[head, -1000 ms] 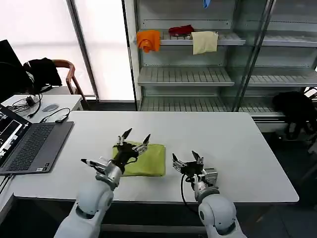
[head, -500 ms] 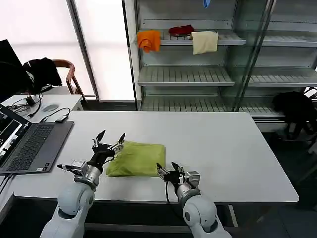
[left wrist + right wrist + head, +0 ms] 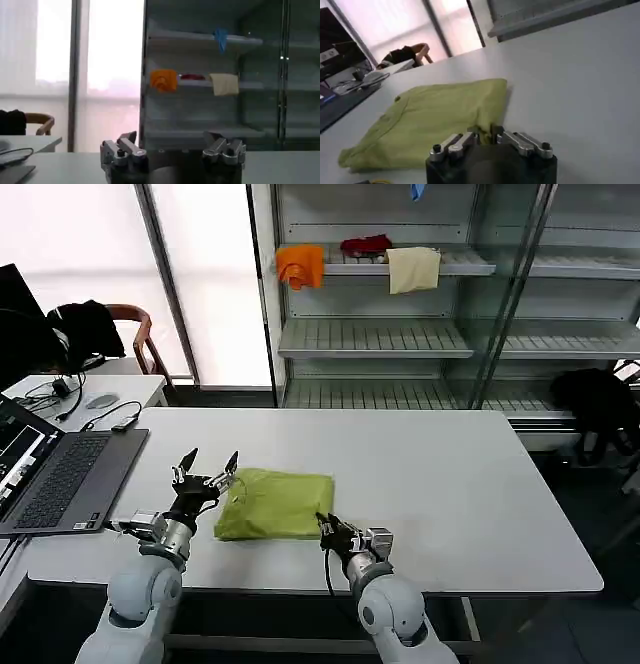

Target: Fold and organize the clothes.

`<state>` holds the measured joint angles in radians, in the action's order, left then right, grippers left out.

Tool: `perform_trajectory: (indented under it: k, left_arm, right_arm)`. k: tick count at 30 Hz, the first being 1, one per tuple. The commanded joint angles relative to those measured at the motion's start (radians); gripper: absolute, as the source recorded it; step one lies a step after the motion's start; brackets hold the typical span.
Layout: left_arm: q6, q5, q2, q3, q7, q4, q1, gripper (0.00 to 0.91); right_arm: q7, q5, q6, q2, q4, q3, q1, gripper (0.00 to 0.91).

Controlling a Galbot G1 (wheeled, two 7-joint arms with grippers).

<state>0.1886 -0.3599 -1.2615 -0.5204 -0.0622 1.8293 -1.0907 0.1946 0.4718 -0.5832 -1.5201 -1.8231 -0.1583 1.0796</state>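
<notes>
Left tool (image 3: 205, 471) spread, empty | right tool (image 3: 338, 534) closed (on T-shirt edge) | T-shirt (image 3: 276, 503) folded, long axis left-right

**Daylight washing in from the windows**

Strong daylight is pouring through the windows (image 3: 95, 254) at eleven o'clock in the head view, blowing them out to white. The counter (image 3: 450, 484) is glowing evenly, with faint soft shadows lying under the folded T-shirt (image 3: 275, 504). In the left wrist view the shelving (image 3: 210, 85) is looking hazy and soft, and the panes there are glaring pale pink.
</notes>
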Motion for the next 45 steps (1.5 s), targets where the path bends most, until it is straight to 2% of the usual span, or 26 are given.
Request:
perform_trajectory:
  k: [1, 6, 10, 20, 25, 26, 27, 29, 31, 33, 36, 40, 42, 45]
  left_arm:
    - [-0.007, -0.004, 0.002, -0.015, 0.002, -0.003, -0.003, 0.907]
    - [-0.009, -0.002, 0.003, -0.015, 0.002, 0.001, -0.007, 0.907]
    - [-0.01, 0.004, 0.002, -0.013, -0.001, 0.002, -0.012, 0.907]
    - [0.008, 0.008, -0.009, 0.001, -0.006, 0.025, -0.016, 0.907]
    - [0.013, 0.016, -0.016, 0.008, -0.004, 0.039, -0.019, 0.907]
    - [0.016, 0.017, -0.016, 0.009, -0.003, 0.041, -0.019, 0.907]
    - [0.017, 0.019, -0.017, 0.01, -0.003, 0.044, -0.021, 0.907]
    - [0.019, 0.019, -0.021, 0.009, -0.001, 0.055, -0.024, 0.907]
    - [0.019, 0.018, -0.022, 0.007, 0.008, 0.064, -0.029, 0.907]
    - [0.02, 0.016, -0.019, 0.001, 0.011, 0.075, -0.035, 0.907]
    - [0.033, 0.007, -0.012, -0.011, 0.012, 0.091, -0.047, 0.907]
    - [0.052, -0.016, 0.0, -0.035, 0.013, 0.108, -0.07, 0.907]
    - [0.065, -0.023, 0.005, -0.046, 0.012, 0.111, -0.079, 0.907]
    - [0.067, -0.056, 0.009, -0.062, 0.012, 0.112, -0.099, 0.907]
  right_arm:
    - [0.015, 0.022, 0.0, -0.004, 0.006, -0.003, -0.01, 0.0]
    - [0.046, 0.067, -0.001, 0.015, -0.024, -0.044, -0.024, 0.0]
    - [0.062, 0.115, -0.002, 0.063, -0.066, -0.071, -0.018, 0.0]
    - [0.057, 0.178, 0.0, 0.188, -0.141, -0.143, 0.052, 0.0]
    - [0.023, 0.161, 0.001, 0.206, -0.134, -0.163, 0.041, 0.0]
    - [0.013, 0.141, 0.001, 0.206, -0.128, -0.162, 0.037, 0.595]
    - [-0.004, 0.118, 0.003, 0.202, -0.116, -0.163, 0.028, 0.907]
    - [-0.061, 0.051, 0.004, 0.169, -0.102, -0.179, 0.025, 0.907]
    - [-0.126, -0.096, 0.005, 0.143, -0.101, -0.201, 0.038, 0.907]
    - [-0.148, -0.139, 0.007, 0.167, -0.123, -0.194, 0.048, 0.907]
    - [-0.199, -0.232, 0.062, 0.188, -0.158, -0.225, 0.075, 0.907]
    - [-0.227, -0.304, 0.123, 0.265, -0.192, -0.317, 0.094, 0.907]
    - [-0.229, -0.301, 0.129, 0.297, -0.19, -0.37, 0.097, 0.907]
    - [-0.283, -0.263, 0.155, 0.356, -0.128, -0.454, 0.092, 0.907]
